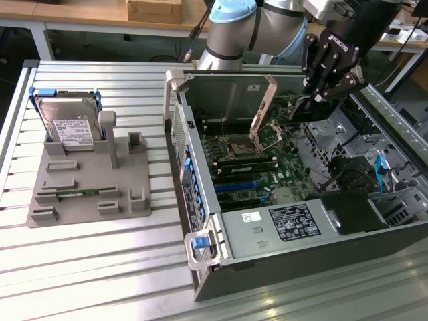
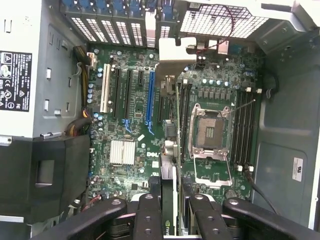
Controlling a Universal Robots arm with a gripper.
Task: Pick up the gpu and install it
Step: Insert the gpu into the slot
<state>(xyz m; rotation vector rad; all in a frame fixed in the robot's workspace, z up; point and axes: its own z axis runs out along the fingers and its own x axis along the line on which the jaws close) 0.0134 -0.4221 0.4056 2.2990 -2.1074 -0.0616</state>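
Note:
My gripper (image 1: 315, 93) hangs over the open computer case (image 1: 200, 200), above its far side. It is shut on the gpu (image 2: 176, 150), a thin card seen edge-on in the wrist view, with a green board edge and a silver bracket (image 2: 175, 52) at its end. The two fingers (image 2: 150, 205) press on either side of the card. The card hovers above the motherboard (image 2: 130, 125), between the long blue slot (image 2: 149, 97) and the CPU socket (image 2: 210, 132). In the exterior view the gpu (image 1: 301, 110) pokes out below the fingers, clear of the board.
A silver hard drive (image 1: 67, 124) stands in a grey holder (image 1: 87, 180) on the slatted table at the exterior view's left. Inside the case are the power supply (image 1: 294, 224), black memory slots (image 2: 244, 130) and a heatsink (image 2: 122, 152). The case's walls surround the board.

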